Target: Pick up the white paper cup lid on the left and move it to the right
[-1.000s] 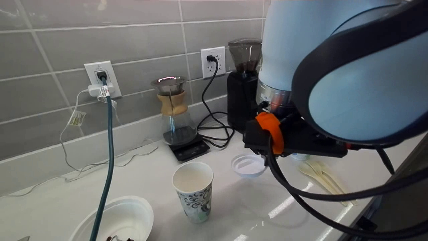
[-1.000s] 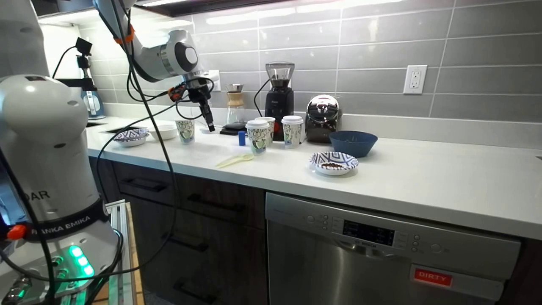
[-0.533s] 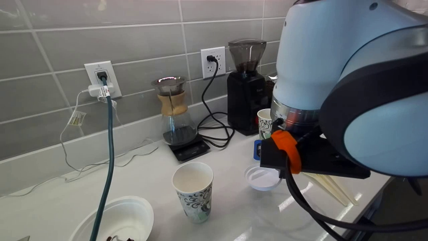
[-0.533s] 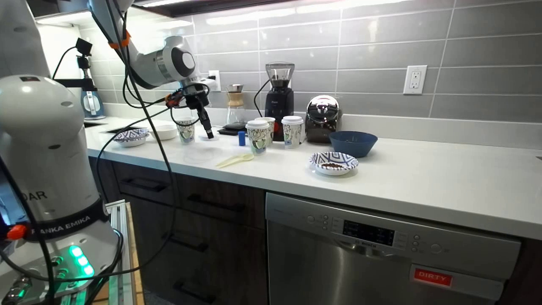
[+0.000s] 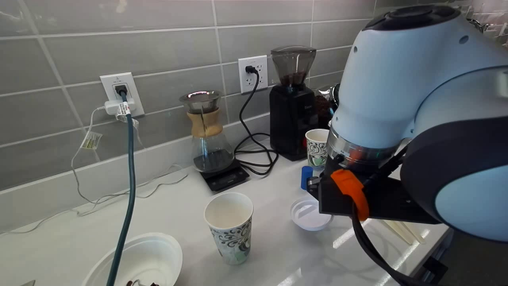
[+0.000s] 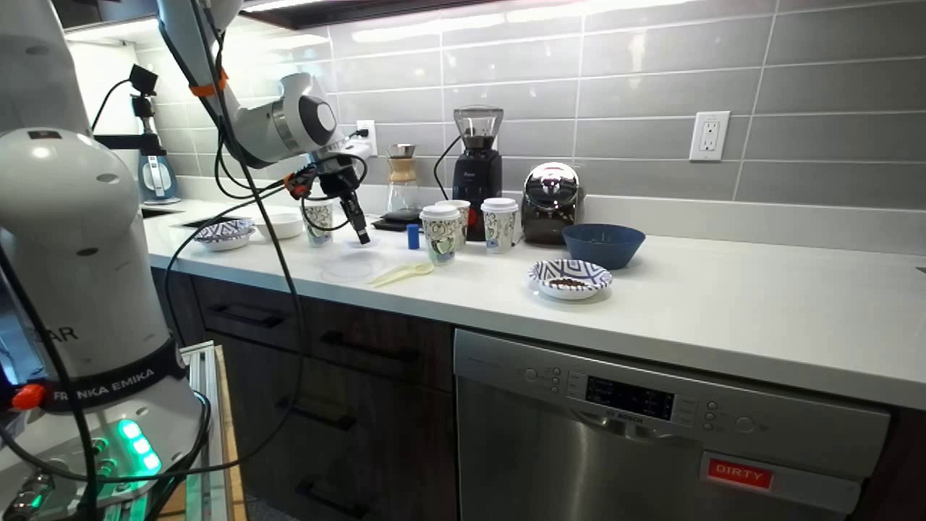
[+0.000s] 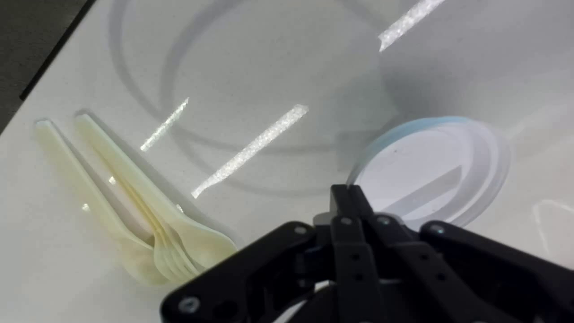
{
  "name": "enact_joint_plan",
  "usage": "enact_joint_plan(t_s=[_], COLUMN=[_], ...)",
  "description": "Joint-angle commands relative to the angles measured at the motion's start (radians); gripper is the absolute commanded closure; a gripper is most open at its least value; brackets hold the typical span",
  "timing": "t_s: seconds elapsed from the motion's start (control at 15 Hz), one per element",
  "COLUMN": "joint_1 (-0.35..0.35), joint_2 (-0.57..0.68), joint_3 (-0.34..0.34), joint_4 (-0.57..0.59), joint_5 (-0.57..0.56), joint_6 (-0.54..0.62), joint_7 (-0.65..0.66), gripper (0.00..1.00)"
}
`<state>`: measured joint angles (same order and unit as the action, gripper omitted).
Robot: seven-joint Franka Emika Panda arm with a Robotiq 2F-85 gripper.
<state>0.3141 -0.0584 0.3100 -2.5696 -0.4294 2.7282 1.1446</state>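
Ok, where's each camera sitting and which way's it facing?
Exterior view: close in, over the counter, facing the tiled wall; arm at right.
Exterior view: in front of the counter, facing dishwasher and wall; base, arm, gripper at left.
Wrist view: on the arm, looking down at the white lid; gripper at bottom.
Both exterior views share grinder and carafe.

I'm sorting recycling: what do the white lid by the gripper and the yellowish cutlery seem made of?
White lid: probably smooth plastic, from its thin raised rim. Cutlery: likely satin plastic, from small highlights along its handles; plant-based or ordinary, the look can't settle.
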Motion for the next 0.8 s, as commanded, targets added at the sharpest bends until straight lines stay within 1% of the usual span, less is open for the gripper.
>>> enact_joint_plan(t_s=[0.0, 0.13, 0.33, 0.4, 0.47, 0.6, 0.67, 0.73], joint_1=[-0.009, -0.001, 0.020, 0.038, 0.035, 0.054, 0.063, 0.069], joint_2=[0.024, 0.009, -0.032, -0.027, -0.031, -0.038, -0.040, -0.047], joint_3=[-0.002, 0.000, 0.010, 0.015, 0.035, 0.056, 0.067, 0.072], joint_4=[-0.004, -0.006, 0.000, 0.012, 0.024, 0.062, 0.090, 0.112], joint_5=[-0.061, -0.053, -0.001, 0.065, 0.117, 0.202, 0.252, 0.297], joint_6=[0.050, 0.041, 0.004, -0.008, -0.026, -0.107, -0.163, -0.219], joint_7=[0.014, -0.015, -0.110, -0.180, -0.229, -0.301, -0.335, -0.374], gripper=[0.67, 0.53, 0.32, 0.26, 0.18, 0.05, 0.01, 0.00])
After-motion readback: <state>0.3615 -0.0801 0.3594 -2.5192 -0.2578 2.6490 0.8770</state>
